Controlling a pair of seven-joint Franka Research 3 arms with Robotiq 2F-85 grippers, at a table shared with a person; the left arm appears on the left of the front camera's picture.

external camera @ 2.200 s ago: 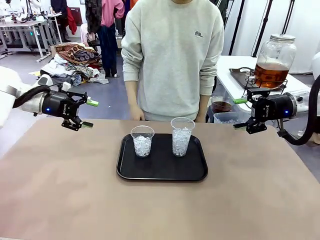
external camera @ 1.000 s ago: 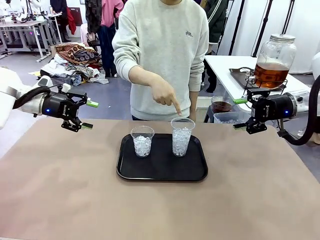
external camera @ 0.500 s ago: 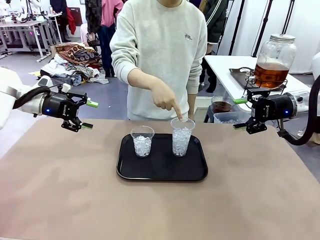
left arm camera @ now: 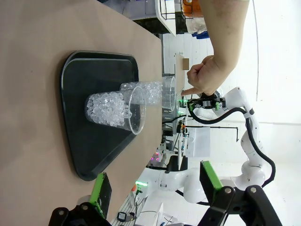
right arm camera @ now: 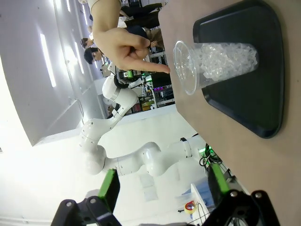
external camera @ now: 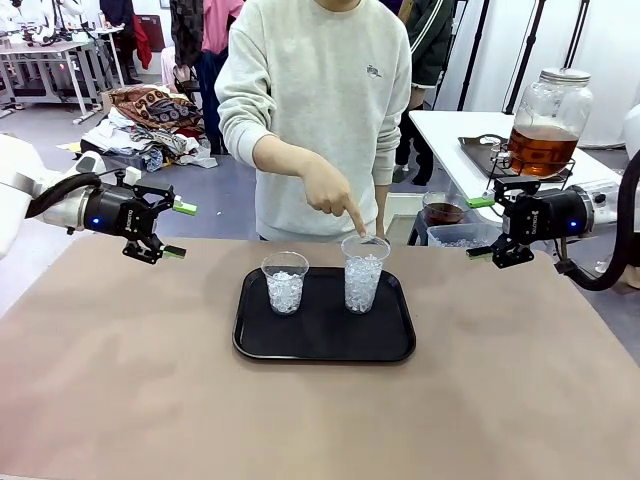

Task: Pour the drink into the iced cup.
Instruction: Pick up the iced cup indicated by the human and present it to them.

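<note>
Drink [external camera: 538,150]: amber, in glass dispenser jar [external camera: 553,100] on side table [external camera: 450,135] at far right. Tray [external camera: 325,350], mid-worktop [external camera: 120,380]: shorter iced cup [external camera: 285,284], taller iced cup [external camera: 363,275]; person's hand [external camera: 328,190] points at the taller one's rim. Left jaws, right jaws: apart, empty, at the worktop's sides.

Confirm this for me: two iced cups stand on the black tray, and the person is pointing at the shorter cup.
Not right. The person's finger points at the taller cup, right at its rim, not at the shorter cup. The front view shows it. Both iced cups do stand on the black tray.
</note>
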